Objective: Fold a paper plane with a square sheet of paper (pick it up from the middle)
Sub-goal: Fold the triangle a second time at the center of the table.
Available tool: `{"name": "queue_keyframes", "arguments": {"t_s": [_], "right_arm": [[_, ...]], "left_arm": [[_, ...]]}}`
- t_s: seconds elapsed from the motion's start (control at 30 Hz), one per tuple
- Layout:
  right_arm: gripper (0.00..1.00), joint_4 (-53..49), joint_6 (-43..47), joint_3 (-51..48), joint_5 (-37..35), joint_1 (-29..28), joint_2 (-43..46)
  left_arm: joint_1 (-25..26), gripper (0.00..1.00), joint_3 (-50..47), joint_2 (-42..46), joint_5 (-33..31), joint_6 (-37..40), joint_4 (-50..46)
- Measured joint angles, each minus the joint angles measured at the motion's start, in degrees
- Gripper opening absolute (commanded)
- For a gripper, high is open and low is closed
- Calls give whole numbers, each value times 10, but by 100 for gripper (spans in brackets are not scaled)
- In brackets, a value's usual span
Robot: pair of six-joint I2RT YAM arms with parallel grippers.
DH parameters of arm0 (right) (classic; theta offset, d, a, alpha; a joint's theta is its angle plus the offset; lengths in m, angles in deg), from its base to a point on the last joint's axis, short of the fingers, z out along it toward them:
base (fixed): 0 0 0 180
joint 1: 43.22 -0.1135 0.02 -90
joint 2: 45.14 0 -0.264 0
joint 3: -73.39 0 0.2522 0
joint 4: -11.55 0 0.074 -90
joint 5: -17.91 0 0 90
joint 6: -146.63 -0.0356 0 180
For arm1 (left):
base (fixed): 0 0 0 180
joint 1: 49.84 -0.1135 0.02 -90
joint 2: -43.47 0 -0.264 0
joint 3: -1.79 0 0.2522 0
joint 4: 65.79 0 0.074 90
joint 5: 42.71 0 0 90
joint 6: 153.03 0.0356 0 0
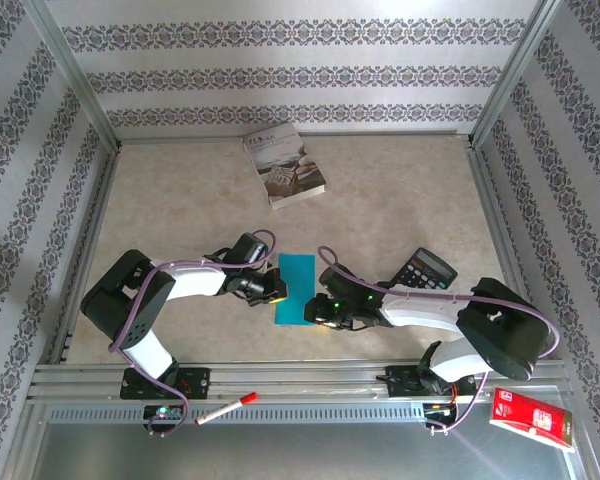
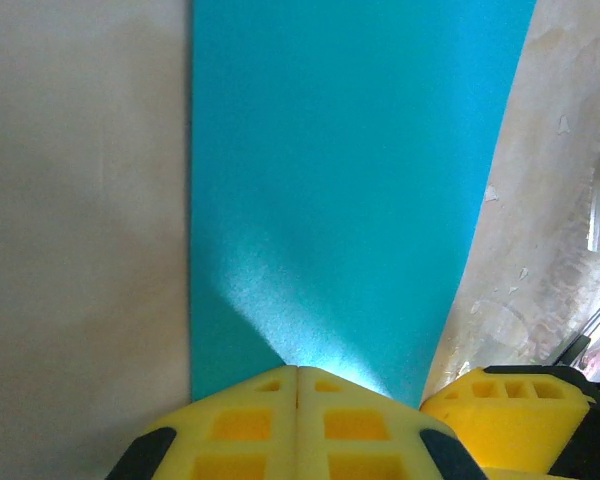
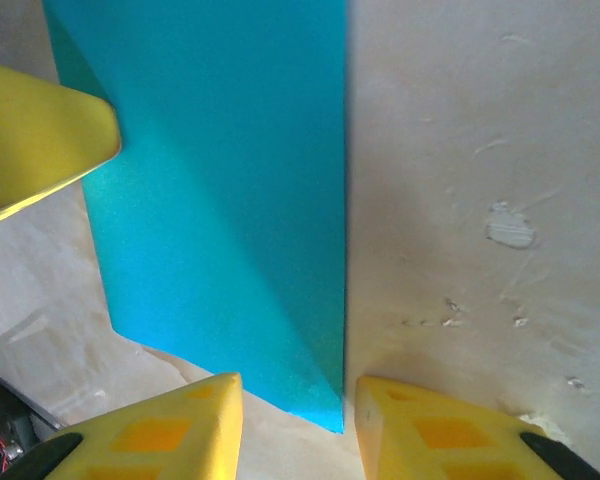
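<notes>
Top external view shows a grey-white book lying at the far side of the table, well beyond the arms. A dark calculator sits to the right, close to the right arm. A red-tipped marker rests on the metal rail at the near edge, and a red packet is at the near right corner. All four are well apart from the work.

The teal sheet of paper lies at the middle of the table, between the two grippers. It looks like a narrow strip, longer than wide and slightly slanted, with straight edges. In the right wrist view a diagonal line crosses it — lighter teal on one side, darker on the other — and ends at the near corner.

The left gripper is at the strip's left edge with its yellow fingers pressed together, no gap between them. Whether paper is pinched there I cannot tell. The right gripper is at the strip's near right end with its jaws apart, and the paper's corner lies in the gap between them.
</notes>
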Motion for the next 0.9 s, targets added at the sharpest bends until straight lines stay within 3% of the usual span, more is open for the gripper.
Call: {"name": "queue_keyframes", "arguments": {"t_s": [0.9], "right_arm": [[28,24,-2,0,3,-8,-6]], "left_arm": [[0,0,0,0,0,9,0]]}}
